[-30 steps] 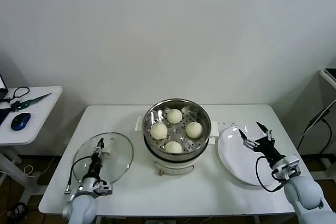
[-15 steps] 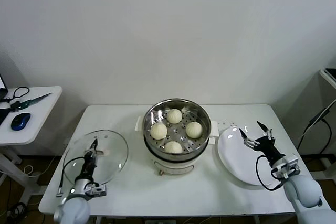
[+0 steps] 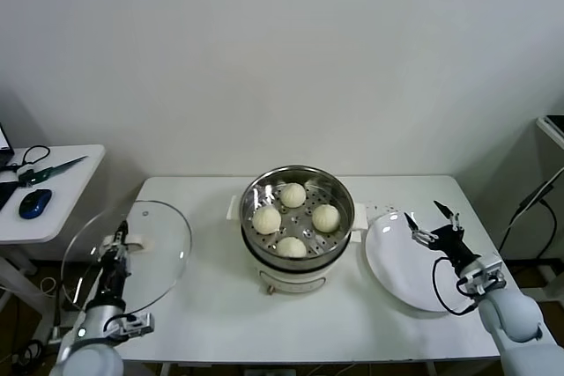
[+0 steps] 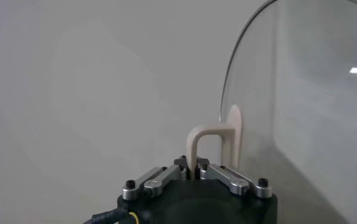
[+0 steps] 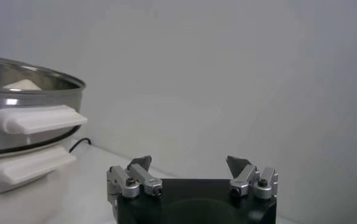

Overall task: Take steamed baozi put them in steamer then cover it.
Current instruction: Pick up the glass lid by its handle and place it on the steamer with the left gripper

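The white table (image 3: 211, 323) fills the lower middle of the head view, with a smaller side table (image 3: 62, 187) at the left edge carrying a blue mouse (image 3: 33, 203) and some cables.

At the centre of the table stands the steamer (image 3: 298, 217), a shiny steel pot on a white base with side handles; in the right wrist view its steel wall and white handles show at the left edge. The pot is uncovered.

The cover (image 3: 128, 255), a clear glass lid with a metal rim, is in the lower left of the head view, held up roughly level and overhanging the table's left side, well apart from the steamer. In the left wrist view its cream handle (image 4: 211, 143) rises straight out of the tool, with the glass disc to the right of it.

A flat white plate (image 3: 401, 266) lies at the lower right, just beside the steamer's base.

Inside the steamer, four steamed baozi (image 3: 293, 195) sit on the perforated floor, spaced apart in a rough diamond.

The left tool (image 3: 117, 239) is clamped shut on the cover's handle. The right tool (image 3: 434, 226) hovers over the plate's far edge at the right, its fingers (image 5: 239, 165) spread apart and holding nothing.
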You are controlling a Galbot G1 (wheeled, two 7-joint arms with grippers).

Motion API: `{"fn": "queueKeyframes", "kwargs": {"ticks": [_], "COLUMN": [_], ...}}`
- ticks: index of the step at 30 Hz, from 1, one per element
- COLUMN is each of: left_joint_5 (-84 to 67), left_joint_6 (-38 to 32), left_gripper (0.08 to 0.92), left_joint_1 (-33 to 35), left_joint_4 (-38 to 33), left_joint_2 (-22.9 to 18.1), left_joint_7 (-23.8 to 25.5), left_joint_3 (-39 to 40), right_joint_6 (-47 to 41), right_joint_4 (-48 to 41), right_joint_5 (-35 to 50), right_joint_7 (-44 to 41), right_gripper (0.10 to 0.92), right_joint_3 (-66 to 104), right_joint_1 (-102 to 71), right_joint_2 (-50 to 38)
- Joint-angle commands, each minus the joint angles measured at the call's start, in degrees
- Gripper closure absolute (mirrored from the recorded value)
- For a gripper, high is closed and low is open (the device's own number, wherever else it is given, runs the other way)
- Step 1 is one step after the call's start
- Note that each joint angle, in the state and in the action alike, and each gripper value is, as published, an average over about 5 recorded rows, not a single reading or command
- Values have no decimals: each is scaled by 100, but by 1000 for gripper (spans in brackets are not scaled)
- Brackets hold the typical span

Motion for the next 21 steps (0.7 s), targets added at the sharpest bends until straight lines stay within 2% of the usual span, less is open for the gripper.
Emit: {"fn": "queueKeyframes", "kwargs": {"ticks": [1,6,10,13,17,21], "left_joint_5": [-795,-799,-531,-262,232,789], "left_joint_6": [1420,2035,2608,3067,3255,3255], "left_gripper": [847,847,847,847,847,847], "left_joint_1": [382,-330,-1301,-2094,-2831,-3247], "left_joint_4": [-1632,-1691,-1690,-1655,-1499,-1211], "left_joint_2": [1119,1832,1938,1748,1161,670], "left_joint_7": [281,433,944,1610,2526,2941], "left_joint_3": [484,1472,2591,3466,4077,4478], "right_joint_6": [-4,-15,-7,4,11,38], "right_joint_4": [-133,-248,-357,-427,-475,-527], "right_joint_5": [-17,-29,-65,-104,-133,-153], "right_joint_7": [4,11,13,-11,-21,-22], "right_gripper": [203,203,203,203,203,203], "right_joint_3": [-89,-187,-224,-228,-230,-193], "right_joint_1": [113,230,307,338,354,331], "right_joint_2": [-10,1,58,95,118,125]}}
